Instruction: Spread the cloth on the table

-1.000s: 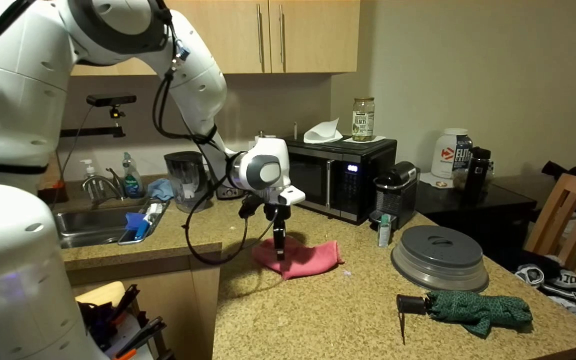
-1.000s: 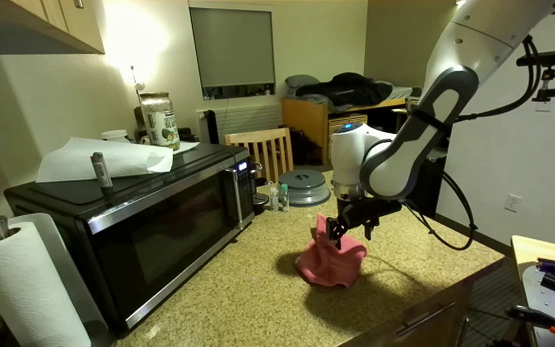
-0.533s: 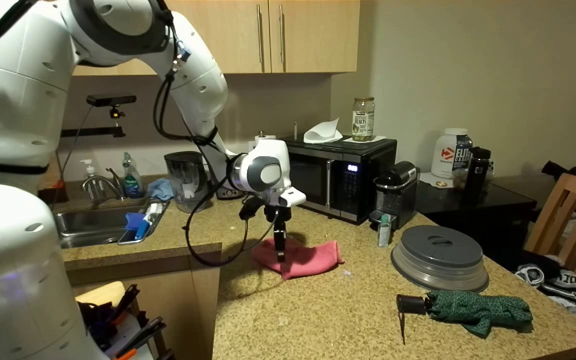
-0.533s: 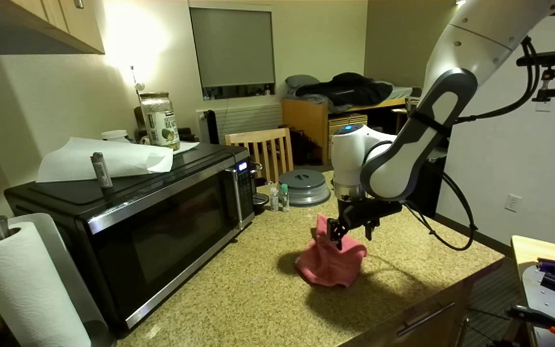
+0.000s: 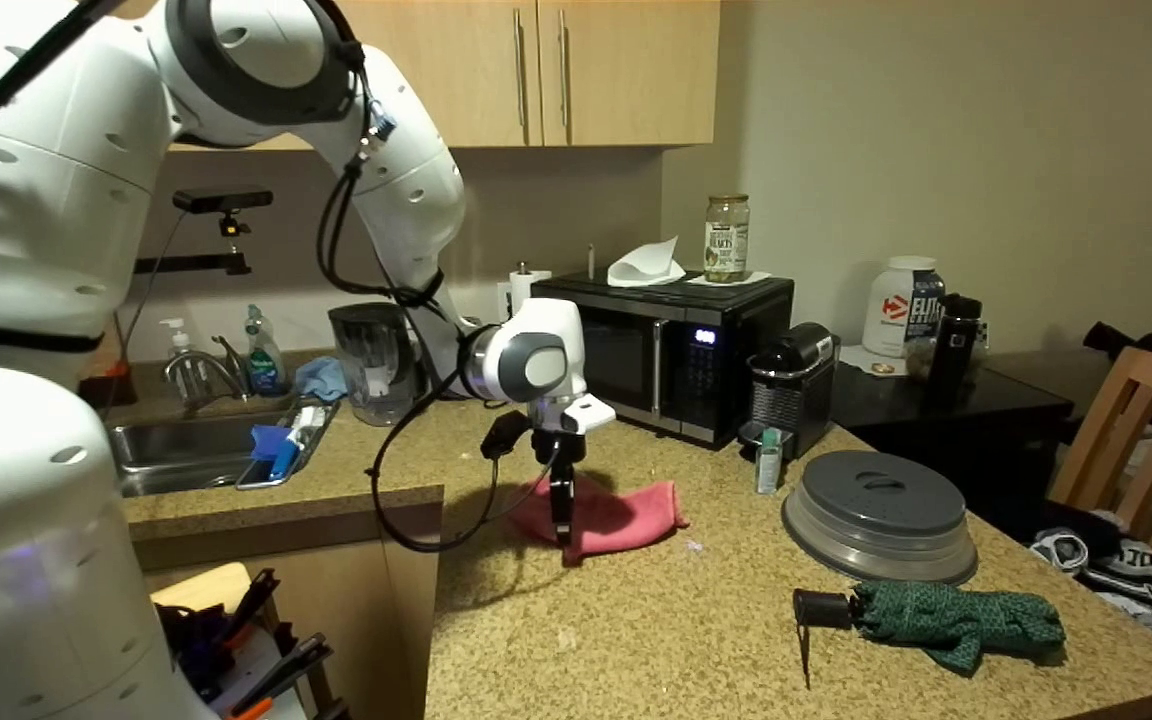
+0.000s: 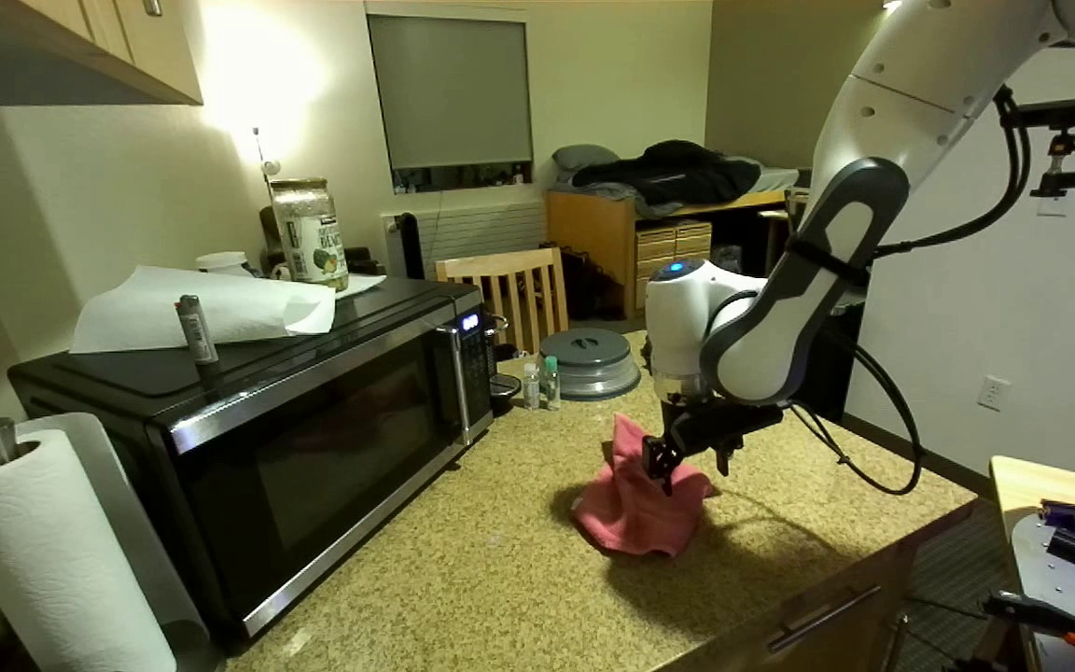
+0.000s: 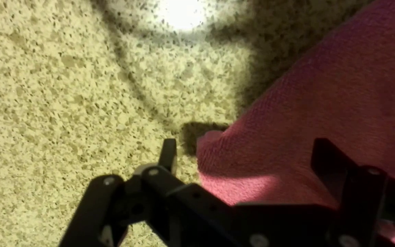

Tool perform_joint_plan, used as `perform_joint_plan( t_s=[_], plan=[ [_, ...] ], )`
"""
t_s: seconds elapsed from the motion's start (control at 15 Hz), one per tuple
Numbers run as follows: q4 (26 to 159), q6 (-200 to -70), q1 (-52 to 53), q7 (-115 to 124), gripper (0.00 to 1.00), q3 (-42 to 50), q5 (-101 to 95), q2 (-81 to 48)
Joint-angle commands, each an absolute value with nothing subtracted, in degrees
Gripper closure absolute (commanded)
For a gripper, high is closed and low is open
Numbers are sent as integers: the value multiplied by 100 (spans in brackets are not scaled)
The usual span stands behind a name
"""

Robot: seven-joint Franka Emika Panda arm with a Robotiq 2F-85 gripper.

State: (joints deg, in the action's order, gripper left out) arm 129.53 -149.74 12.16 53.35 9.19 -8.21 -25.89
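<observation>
Cloth [image 6: 635, 513] is lying rumpled near microwave [image 6: 314, 448] | likely soft, light; corner [image 7: 213, 151] farthest from microwave is looking pinchable | gripper [image 7: 245, 147] is hanging spread

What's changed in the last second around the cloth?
The hand has come lower, easing slightly away from the microwave; its jaws stand open, and nothing was taken hold of or let go. The cloth shows no clear shift; the microwave and grey lid stayed put.
</observation>
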Motion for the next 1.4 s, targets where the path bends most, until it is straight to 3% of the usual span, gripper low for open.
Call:
perform_joint_plan(
  t_s=[0.0,0.2,0.27,0.33,1.0,1.2,1.33],
  plan=[
    [13032,-15328,1206,5453,0,975,-796,-2738],
    [13040,-15546,1211,5454,0,1024,-710,-2829],
    [13034,-15617,1196,5434,25,1017,-645,-2859],
    [13023,-15656,1189,5427,26,1012,-574,-2889],
    [12904,-15500,1280,5495,93,1130,-204,-2788],
    [12850,-15393,1324,5509,98,1201,-264,-2759],
    [12843,-15364,1358,5509,96,1235,-308,-2725]
  ],
)
